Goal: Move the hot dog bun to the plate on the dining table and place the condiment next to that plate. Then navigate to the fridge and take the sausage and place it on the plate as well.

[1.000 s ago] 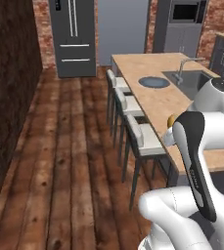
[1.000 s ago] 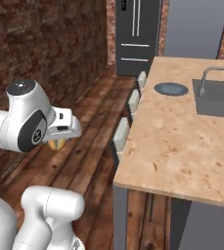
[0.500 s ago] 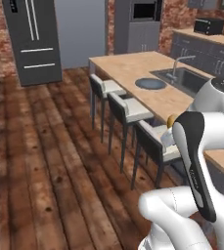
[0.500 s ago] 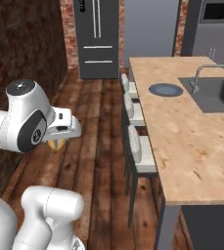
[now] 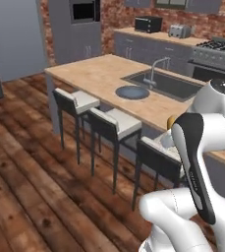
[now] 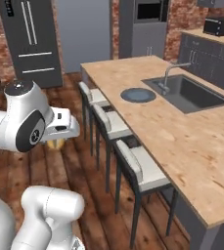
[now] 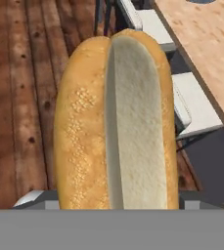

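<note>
Long dining table (image 6: 182, 132) crossing the right half of the right base view, blue-grey plate (image 6: 138, 94) lying on top beside the sink (image 6: 191, 93). White arm folded up at left, claw (image 6: 55, 143) held high, closed around the hot dog bun (image 7: 116, 122), mid-frame in the hand view.

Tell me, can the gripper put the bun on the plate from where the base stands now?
Probably not yet. The gripper holds the hot dog bun high over the floor, and stools stand between it and the plate.
</note>
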Available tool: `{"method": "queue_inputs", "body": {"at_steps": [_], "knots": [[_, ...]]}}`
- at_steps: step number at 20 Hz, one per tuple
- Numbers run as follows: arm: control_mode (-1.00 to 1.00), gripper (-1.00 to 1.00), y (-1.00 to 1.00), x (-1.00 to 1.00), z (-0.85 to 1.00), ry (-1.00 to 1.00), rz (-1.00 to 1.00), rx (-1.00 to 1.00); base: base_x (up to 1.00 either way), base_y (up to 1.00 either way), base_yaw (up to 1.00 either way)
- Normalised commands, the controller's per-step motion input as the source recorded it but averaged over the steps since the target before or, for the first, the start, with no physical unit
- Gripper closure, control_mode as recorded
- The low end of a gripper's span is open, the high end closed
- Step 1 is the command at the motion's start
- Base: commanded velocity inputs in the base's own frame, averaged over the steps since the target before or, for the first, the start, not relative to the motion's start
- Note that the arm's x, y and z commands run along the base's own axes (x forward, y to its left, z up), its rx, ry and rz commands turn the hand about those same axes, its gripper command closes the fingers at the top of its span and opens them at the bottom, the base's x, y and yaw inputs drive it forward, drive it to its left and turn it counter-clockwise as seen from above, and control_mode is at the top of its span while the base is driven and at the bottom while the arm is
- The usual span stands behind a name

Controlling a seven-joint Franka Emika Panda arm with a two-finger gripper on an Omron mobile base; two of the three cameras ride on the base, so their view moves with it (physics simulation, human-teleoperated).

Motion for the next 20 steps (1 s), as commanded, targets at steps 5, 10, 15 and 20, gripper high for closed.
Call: {"method": "queue_inputs", "body": {"at_steps": [5,10,15,20], "knots": [[1.00,1.00,0.00,0.00,0.00,0.00,0.00,0.00,0.82,0.83,-0.58],[1.00,1.00,0.00,0.00,0.00,0.00,0.00,0.00,0.69,0.95,-0.51],[1.00,1.00,0.00,0.00,0.00,0.00,0.00,0.00,0.51,1.00,-0.48],[1.00,1.00,0.00,0.00,0.00,0.00,0.00,0.00,0.46,1.00,-0.46]]}}
